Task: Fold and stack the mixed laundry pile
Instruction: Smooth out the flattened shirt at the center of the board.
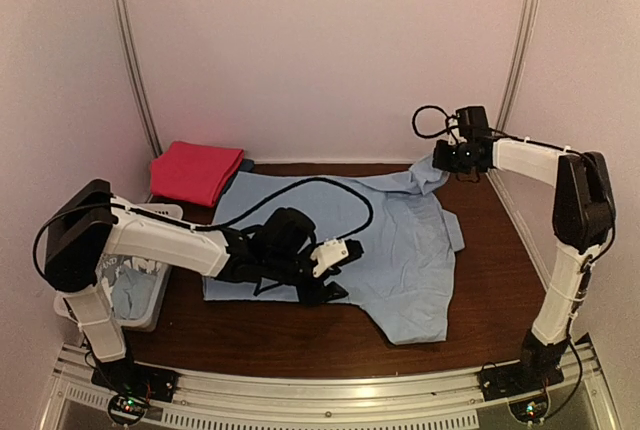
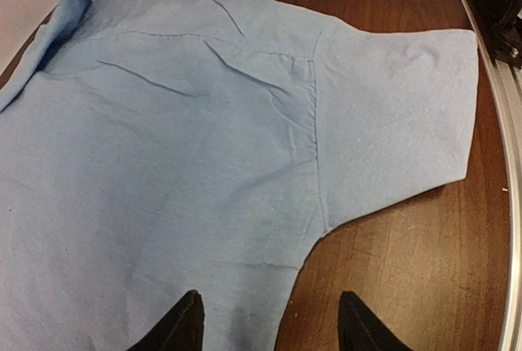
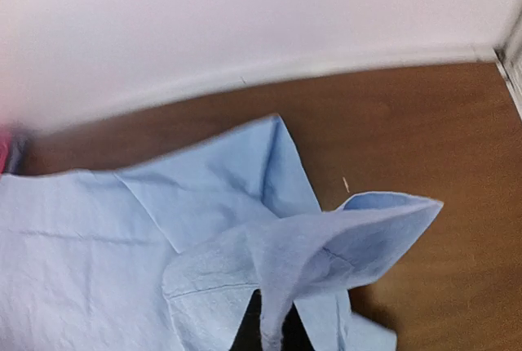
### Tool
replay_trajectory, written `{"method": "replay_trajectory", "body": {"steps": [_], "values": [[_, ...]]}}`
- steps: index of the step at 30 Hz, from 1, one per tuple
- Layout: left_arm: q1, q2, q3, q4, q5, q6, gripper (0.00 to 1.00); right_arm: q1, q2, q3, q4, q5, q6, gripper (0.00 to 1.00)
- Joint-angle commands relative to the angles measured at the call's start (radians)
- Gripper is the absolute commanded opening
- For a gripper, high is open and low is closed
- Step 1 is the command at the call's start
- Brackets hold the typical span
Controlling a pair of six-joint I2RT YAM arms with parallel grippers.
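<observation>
A large plain light blue shirt (image 1: 385, 235) lies spread flat on the brown table, and fills the left wrist view (image 2: 179, 163). My left gripper (image 1: 335, 275) hovers low over the shirt's near side edge, open and empty; its fingertips (image 2: 189, 318) straddle the hem where cloth meets wood. My right gripper (image 1: 450, 158) is shut on the shirt's far sleeve (image 3: 342, 241) and holds it lifted off the table at the far right corner. Another light blue garment with white print (image 1: 135, 280) lies in the basket at the left.
A folded magenta cloth (image 1: 195, 170) lies at the far left of the table. A white perforated basket (image 1: 160, 212) stands at the left edge beside my left arm. A metal rail (image 2: 502, 122) runs along the table's near edge.
</observation>
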Motion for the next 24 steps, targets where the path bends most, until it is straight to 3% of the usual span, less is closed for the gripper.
{"method": "replay_trajectory", "body": {"steps": [1,3,5,7,11,18,24], "values": [[-0.087,0.072,0.070,0.064,0.026,0.082,0.59,0.009,0.139,0.361,0.024,-0.184,-0.035,0.07],[-0.125,0.120,0.116,0.061,0.024,0.107,0.61,0.015,0.214,0.504,-0.049,-0.281,-0.038,0.43],[-0.162,0.168,0.165,0.056,0.021,0.133,0.67,0.015,0.226,0.529,-0.101,-0.327,-0.049,0.60],[-0.200,0.212,0.210,0.052,0.011,0.163,0.72,0.015,0.155,0.425,-0.057,-0.357,-0.047,0.68],[-0.246,0.271,0.275,0.037,-0.006,0.213,0.73,0.015,-0.063,0.081,0.044,-0.379,-0.044,0.70],[-0.261,0.334,0.324,0.039,0.019,0.238,0.68,0.016,-0.444,-0.322,0.009,-0.353,-0.014,0.66],[-0.222,0.198,0.143,0.184,-0.033,0.091,0.67,0.055,-0.750,-0.658,-0.081,-0.386,0.076,0.61]]}}
